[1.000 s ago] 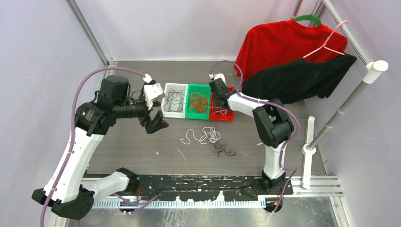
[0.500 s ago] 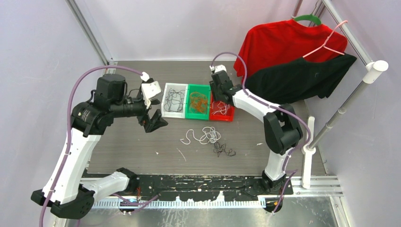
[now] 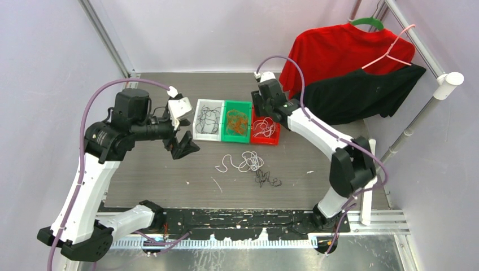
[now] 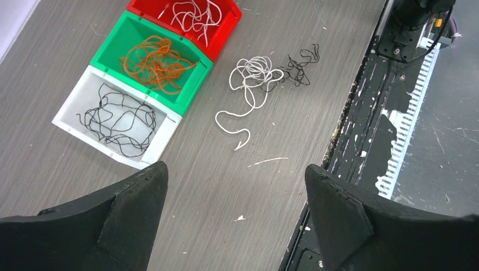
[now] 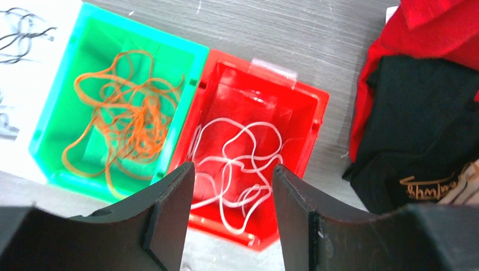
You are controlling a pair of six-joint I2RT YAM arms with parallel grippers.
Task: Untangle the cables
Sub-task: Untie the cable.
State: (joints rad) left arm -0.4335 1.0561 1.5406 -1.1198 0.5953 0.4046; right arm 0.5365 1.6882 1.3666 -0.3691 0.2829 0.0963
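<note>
Right gripper [image 5: 233,169] spread above red bin [image 5: 309,96], empty; white cables [image 5: 243,141] inside. Left gripper [image 4: 236,169] wide, empty. On table, white tangle [image 4: 254,76] maybe snagged on black tangle [image 4: 299,62]: pinch loose end, lift slowly.

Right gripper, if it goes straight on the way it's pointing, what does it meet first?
Most likely the white cables in the red bin: the right gripper points down at them, jaws open and empty. The gap above them is unclear.
</note>
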